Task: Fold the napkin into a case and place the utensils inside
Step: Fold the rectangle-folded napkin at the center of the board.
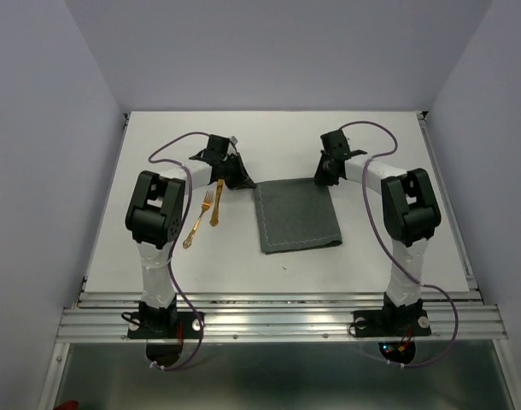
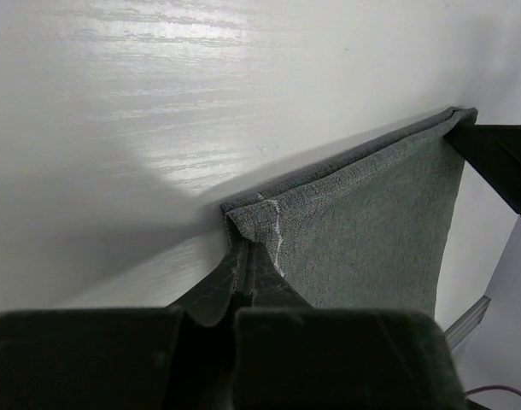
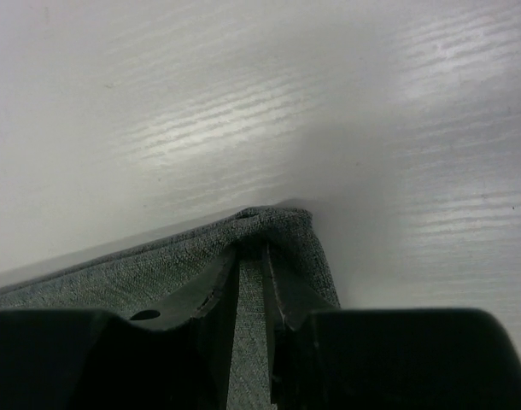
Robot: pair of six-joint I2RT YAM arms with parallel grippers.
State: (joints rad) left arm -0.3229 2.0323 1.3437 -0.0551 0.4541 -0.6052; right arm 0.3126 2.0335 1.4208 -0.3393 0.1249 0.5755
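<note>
The dark grey napkin (image 1: 296,215) lies folded as a rectangle at the table's middle, pale hem stitching along its near edge. My left gripper (image 1: 240,181) is shut on the napkin's far left corner (image 2: 259,220). My right gripper (image 1: 322,177) is shut on the far right corner (image 3: 273,226), with cloth between the fingers. Two orange-brown utensils lie left of the napkin: a fork (image 1: 215,205) and a longer piece (image 1: 195,225). No narrow case shape shows.
The white table (image 1: 115,231) has a metal rail along its near edge (image 1: 278,299). Grey walls close the back and sides. The right gripper's dark finger (image 2: 500,158) shows at the far corner in the left wrist view.
</note>
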